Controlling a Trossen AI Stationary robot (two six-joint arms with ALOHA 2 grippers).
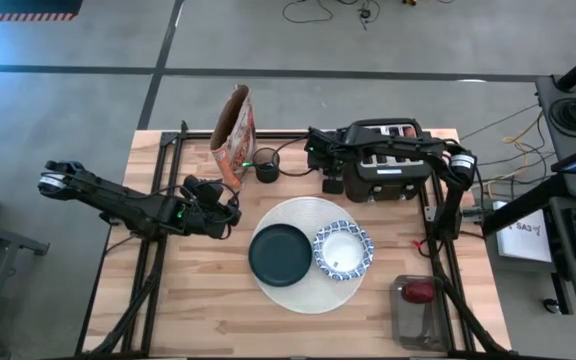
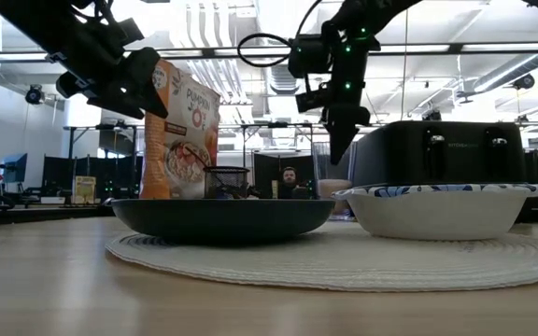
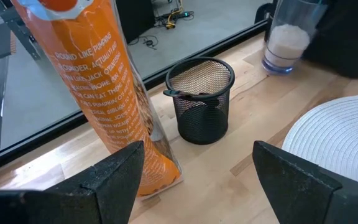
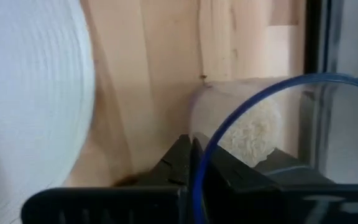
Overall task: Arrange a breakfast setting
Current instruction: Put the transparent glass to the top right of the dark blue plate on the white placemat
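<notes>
**Right gripper pinches the glass rim**

Beside the toaster (image 1: 393, 160) near the table's far edge, the right gripper (image 4: 191, 165) has its 2 fingers pressed together on the blue rim of the small clear glass (image 4: 260, 124). The left gripper (image 3: 194, 180) hovers spread wide near the mesh cup (image 3: 201, 99) and the pumpkin-flavour bag (image 3: 98, 93). Plate (image 1: 280, 253) and bowl (image 1: 343, 249) sit on the round white mat (image 1: 303, 290), mid-table.
</notes>
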